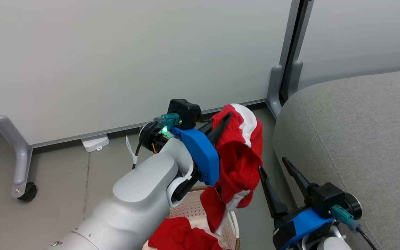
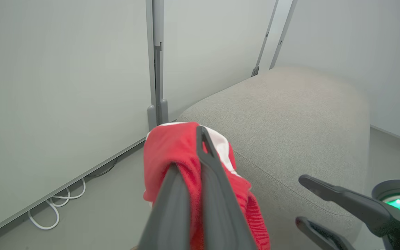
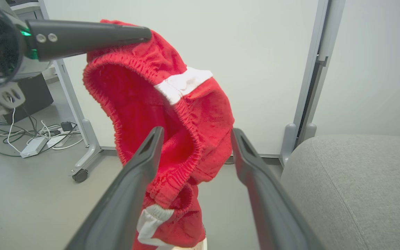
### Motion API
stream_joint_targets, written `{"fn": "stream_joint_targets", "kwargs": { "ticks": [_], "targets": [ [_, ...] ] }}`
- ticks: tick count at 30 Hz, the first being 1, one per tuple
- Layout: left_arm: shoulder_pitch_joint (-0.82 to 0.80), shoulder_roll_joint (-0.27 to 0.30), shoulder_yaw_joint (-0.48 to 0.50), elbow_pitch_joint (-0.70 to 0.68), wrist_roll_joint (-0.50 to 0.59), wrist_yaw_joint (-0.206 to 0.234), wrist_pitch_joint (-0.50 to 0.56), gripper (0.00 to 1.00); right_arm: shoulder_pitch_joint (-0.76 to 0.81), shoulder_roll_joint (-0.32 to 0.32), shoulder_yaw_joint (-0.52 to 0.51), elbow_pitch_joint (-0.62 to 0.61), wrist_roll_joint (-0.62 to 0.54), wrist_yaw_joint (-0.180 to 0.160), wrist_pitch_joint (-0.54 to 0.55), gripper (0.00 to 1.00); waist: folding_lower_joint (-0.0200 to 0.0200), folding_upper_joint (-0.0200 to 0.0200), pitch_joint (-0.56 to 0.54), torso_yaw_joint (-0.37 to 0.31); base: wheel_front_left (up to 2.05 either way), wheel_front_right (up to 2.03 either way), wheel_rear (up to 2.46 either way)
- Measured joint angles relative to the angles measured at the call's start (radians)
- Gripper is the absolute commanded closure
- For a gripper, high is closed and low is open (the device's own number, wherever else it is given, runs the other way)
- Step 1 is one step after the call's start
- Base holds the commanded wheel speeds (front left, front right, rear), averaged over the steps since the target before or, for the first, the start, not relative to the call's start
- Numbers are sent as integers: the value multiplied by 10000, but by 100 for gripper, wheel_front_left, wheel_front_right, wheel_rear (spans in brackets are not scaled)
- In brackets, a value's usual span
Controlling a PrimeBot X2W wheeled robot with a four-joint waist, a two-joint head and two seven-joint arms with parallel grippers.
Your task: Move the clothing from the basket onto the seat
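red shorts [image 1: 238,156] hang pinched in the left gripper [image 1: 225,119], up over the basket [image 1: 189,208] and just beside the grey sofa [image 1: 359,139]. more red clothing [image 1: 182,236] sits in the basket. right gripper [image 1: 272,164] has its jaws wide apart, empty, near the shorts

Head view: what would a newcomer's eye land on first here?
The red shorts with white panels, hanging from the shut left gripper above the basket, beside the grey sofa. Next, the right gripper, open and empty at lower right, and more red clothing in the basket.
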Motion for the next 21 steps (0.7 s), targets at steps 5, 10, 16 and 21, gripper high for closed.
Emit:
{"fn": "stream_joint_targets", "kwargs": {
  "ticks": [5,10,16,21],
  "targets": [
    [-11,2,-332,205,-297,2,-157,100,14,0,-6,-33,13,0,2,0,0,0,4,6,0,0,0],
    [-166,2,-652,219,-562,29,-245,100,-15,0,-98,90,38,0,102,0,0,0,11,77,0,0,0],
    [-345,0,-1016,82,-867,88,-397,100,-652,-2,165,564,-88,0,276,0,0,0,30,167,0,0,0],
    [-375,4,-1279,81,-1076,127,-525,100,-1252,0,414,1333,-244,0,336,0,0,0,59,236,0,0,0]
  ]
}}
